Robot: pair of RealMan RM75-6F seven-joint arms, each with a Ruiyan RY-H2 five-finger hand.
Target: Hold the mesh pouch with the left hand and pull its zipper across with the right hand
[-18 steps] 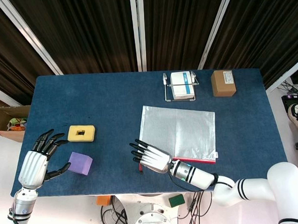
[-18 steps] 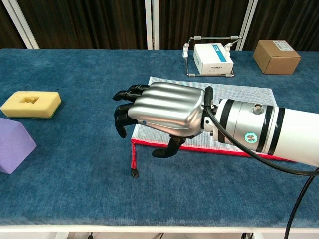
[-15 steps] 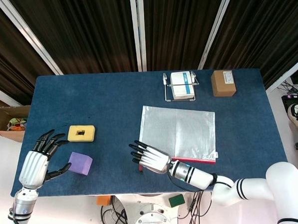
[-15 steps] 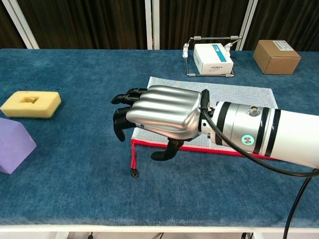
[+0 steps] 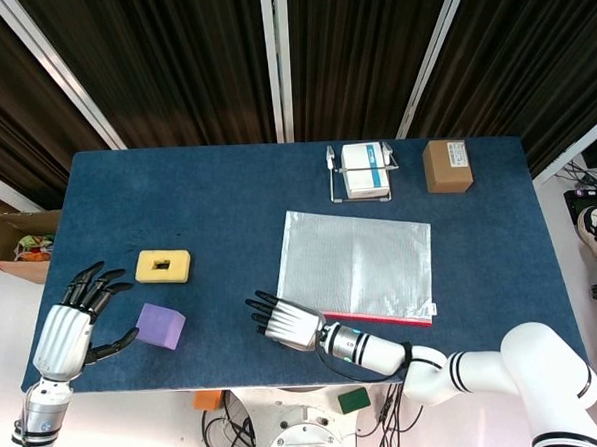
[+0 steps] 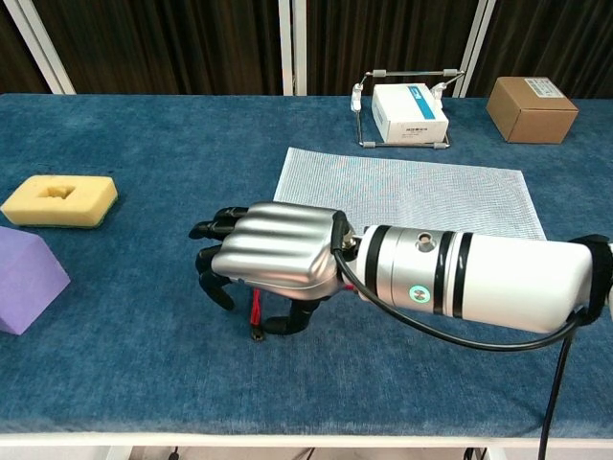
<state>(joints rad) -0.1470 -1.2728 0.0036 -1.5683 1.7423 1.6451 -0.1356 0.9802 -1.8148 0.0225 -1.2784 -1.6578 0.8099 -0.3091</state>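
Note:
The silvery mesh pouch [image 5: 356, 264] lies flat at centre right, its red zipper edge [image 5: 384, 318] along the near side. In the chest view the pouch [image 6: 412, 192] shows beyond my right hand [image 6: 273, 261]. That hand [image 5: 284, 322] hovers low over the zipper's left end, fingers spread and arched down. The red pull cord [image 6: 256, 314] shows loose under the palm, between the fingers and the thumb. My left hand [image 5: 69, 331] hangs open at the table's front left corner, far from the pouch, beside a purple block [image 5: 161, 325].
A yellow sponge [image 5: 162, 265] sits behind the purple block [image 6: 24, 278]. At the back stand a white box in a wire holder [image 5: 366, 170] and a cardboard box [image 5: 447, 166]. The table's front edge runs just below both hands.
My right hand has slid left and toward the front edge, dropping lower over the zipper's left end and covering the red edge. The left hand has barely shifted.

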